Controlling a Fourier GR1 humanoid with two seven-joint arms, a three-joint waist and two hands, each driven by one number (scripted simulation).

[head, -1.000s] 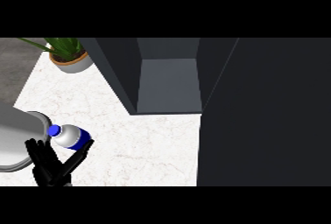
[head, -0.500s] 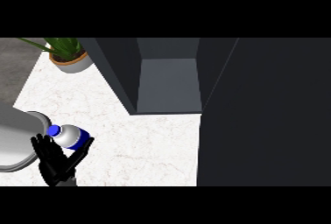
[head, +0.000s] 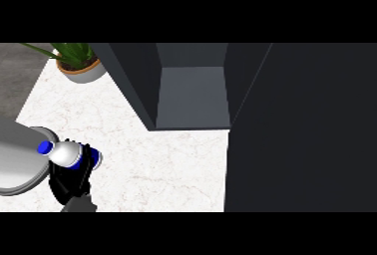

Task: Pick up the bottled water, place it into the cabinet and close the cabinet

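Vs half a sec ago, my left hand (head: 68, 183) has gone from fingers mostly straight beside the bottled water (head: 66, 154) to curled round its lower body, so I've got it in a wrap grip now. The bottle has also shifted a bit left, w/ the blue cap (head: 46, 147) pointing up-left. That means the grasp is prob. done and lift comes next; can't tell if it's off the counter (head: 162, 159) yet. The bottle sits at lower left, well apart from the cabinet (head: 191, 97), which stands open at top centre, its door (head: 302, 124) swung out along the right. Materials: the bottle is smooth, rounded and pale, w/ a blue label band, so likely slick. The counter is white veined marble, flat. The cabinet is dark matte panels w/ a grey inner floor, boxy. A grey shiny round thing (head: 18, 159) touches the bottle's left; can't tell what it is. A leafy plant (head: 74, 55) in a pale pot (head: 83, 73) sits top left.
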